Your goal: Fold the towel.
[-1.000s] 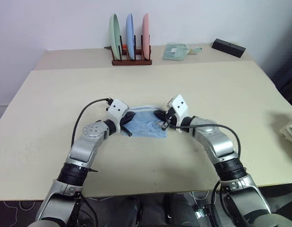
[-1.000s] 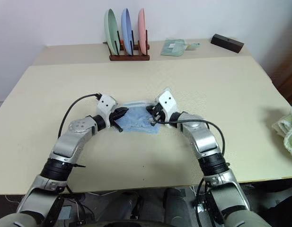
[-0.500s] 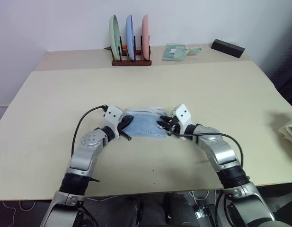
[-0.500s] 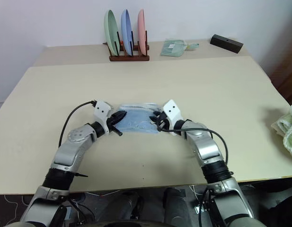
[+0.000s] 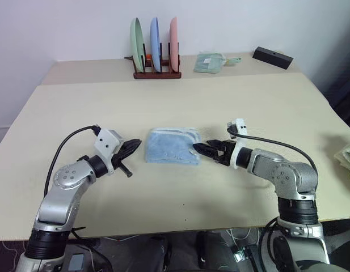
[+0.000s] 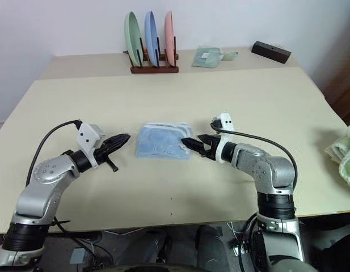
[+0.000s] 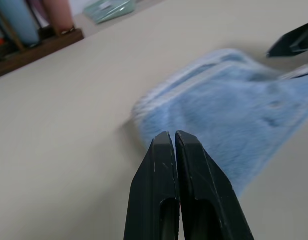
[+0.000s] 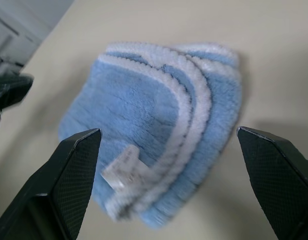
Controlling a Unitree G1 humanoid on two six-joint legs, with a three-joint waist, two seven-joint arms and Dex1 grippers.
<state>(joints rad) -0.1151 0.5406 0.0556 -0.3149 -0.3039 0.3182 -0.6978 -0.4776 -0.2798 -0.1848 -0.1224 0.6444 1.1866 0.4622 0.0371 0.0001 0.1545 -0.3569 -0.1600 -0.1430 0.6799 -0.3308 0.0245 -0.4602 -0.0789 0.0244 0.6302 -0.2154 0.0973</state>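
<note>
The light blue towel (image 5: 172, 146) lies folded into a small stack on the cream table (image 5: 175, 102), its pale hems layered along one side (image 8: 188, 95). A small white label sticks out near a corner (image 8: 125, 170). My left gripper (image 5: 135, 145) is shut and empty, pointing at the towel's left edge from a short gap away (image 7: 168, 137). My right gripper (image 6: 193, 140) stands open just off the towel's right edge, its fingers (image 8: 69, 175) spread wide on either side of the towel's corner, gripping nothing.
At the back, a wooden rack (image 5: 156, 72) holds three upright plates. A pale green dustpan and a black box (image 5: 273, 56) lie beside it. Some pale cloth (image 5: 349, 158) sits at the table's right edge.
Both grippers have come off the towel. The left one drew back to the left, still shut. The right one opened and rolled, drawing back a little. The towel now lies flat and folded.
</note>
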